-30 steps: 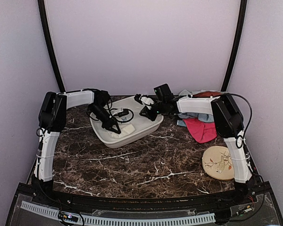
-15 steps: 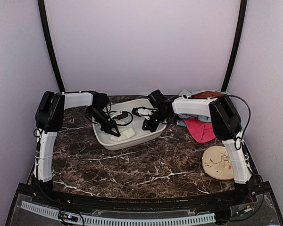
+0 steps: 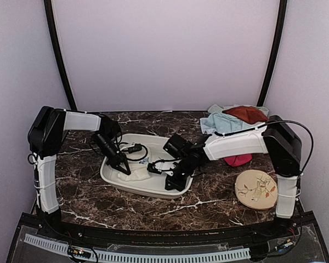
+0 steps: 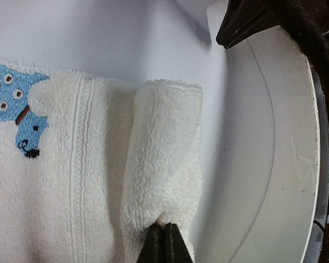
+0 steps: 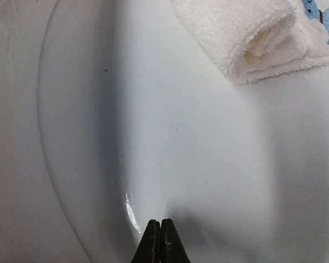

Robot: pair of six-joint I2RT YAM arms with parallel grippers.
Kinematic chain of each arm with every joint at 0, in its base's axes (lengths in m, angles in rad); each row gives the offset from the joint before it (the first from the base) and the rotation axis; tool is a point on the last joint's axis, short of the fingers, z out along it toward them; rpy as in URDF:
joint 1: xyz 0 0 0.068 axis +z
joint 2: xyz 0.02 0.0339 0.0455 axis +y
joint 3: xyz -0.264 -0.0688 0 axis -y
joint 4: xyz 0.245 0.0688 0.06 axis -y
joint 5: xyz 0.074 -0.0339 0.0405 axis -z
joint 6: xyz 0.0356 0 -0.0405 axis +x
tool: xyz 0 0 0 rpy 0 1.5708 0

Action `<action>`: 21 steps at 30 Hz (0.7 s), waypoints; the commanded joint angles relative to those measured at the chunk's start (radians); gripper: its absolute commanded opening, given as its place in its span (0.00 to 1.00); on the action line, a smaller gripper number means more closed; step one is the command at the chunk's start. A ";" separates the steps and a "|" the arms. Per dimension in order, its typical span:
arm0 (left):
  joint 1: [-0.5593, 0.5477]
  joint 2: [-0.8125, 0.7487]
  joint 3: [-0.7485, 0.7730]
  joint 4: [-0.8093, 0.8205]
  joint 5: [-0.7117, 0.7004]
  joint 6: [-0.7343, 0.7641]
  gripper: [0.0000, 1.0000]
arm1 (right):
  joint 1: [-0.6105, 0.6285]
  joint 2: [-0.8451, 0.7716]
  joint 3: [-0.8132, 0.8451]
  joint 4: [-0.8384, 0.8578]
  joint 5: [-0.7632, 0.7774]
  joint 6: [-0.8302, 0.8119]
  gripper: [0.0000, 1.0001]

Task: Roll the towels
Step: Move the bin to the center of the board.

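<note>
A cream-white towel (image 3: 132,171) with a small blue mark lies partly rolled inside the white basin (image 3: 148,192). In the left wrist view the towel's roll (image 4: 164,153) lies straight ahead, and my left gripper (image 4: 163,227) is shut with a tuft of it pinched at its tips. From above, the left gripper (image 3: 123,169) is down in the basin. My right gripper (image 3: 170,185) is at the basin's near right wall. It is shut and empty (image 5: 160,222), its tips against the basin's inner wall (image 5: 208,137), and the towel's rolled end (image 5: 247,33) lies beyond it.
Light blue (image 3: 214,123) and rust-brown (image 3: 244,113) towels are piled at the back right, and a pink towel (image 3: 237,160) shows under the right arm. A round beige disc with a leaf pattern (image 3: 256,188) lies at the front right.
The basin, with the towel in it, has slid from the back toward the front of the table. Both grippers have come forward with it.
</note>
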 commanded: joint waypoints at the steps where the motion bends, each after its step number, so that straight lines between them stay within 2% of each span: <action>1: -0.019 -0.065 -0.073 -0.042 0.011 0.033 0.01 | 0.013 -0.143 -0.107 0.230 0.181 0.077 0.07; 3: -0.031 -0.055 -0.067 -0.041 0.004 0.033 0.00 | 0.013 -0.210 -0.177 0.384 0.309 0.054 0.22; 5: -0.042 -0.035 -0.024 -0.061 0.008 0.036 0.00 | 0.013 -0.288 -0.252 0.561 0.427 0.009 0.52; 6: -0.046 -0.018 -0.001 -0.077 0.011 0.040 0.00 | 0.014 -0.313 -0.296 0.649 0.465 -0.019 0.92; 7: -0.049 -0.004 0.025 -0.093 0.012 0.044 0.00 | 0.014 -0.330 -0.328 0.743 0.507 -0.031 0.99; 9: -0.054 0.019 0.070 -0.114 0.001 0.051 0.00 | 0.013 -0.338 -0.391 0.988 0.622 -0.032 1.00; 10: -0.055 0.031 0.093 -0.122 -0.005 0.052 0.00 | 0.012 -0.332 -0.417 1.055 0.656 -0.042 1.00; 12: -0.054 0.056 0.137 -0.136 -0.034 0.052 0.00 | 0.006 -0.315 -0.444 1.146 0.608 -0.081 1.00; 13: -0.055 0.067 0.156 -0.142 -0.050 0.050 0.00 | 0.007 -0.296 -0.433 1.139 0.575 -0.126 1.00; 15: -0.053 0.084 0.184 -0.151 -0.077 0.050 0.00 | 0.010 -0.240 -0.346 0.979 0.479 -0.210 0.98; 17: -0.054 0.095 0.203 -0.155 -0.097 0.056 0.00 | 0.016 -0.188 -0.278 0.876 0.418 -0.268 0.89; 21: -0.053 0.121 0.243 -0.175 -0.121 0.063 0.00 | 0.033 -0.202 -0.341 0.904 0.225 -0.444 0.80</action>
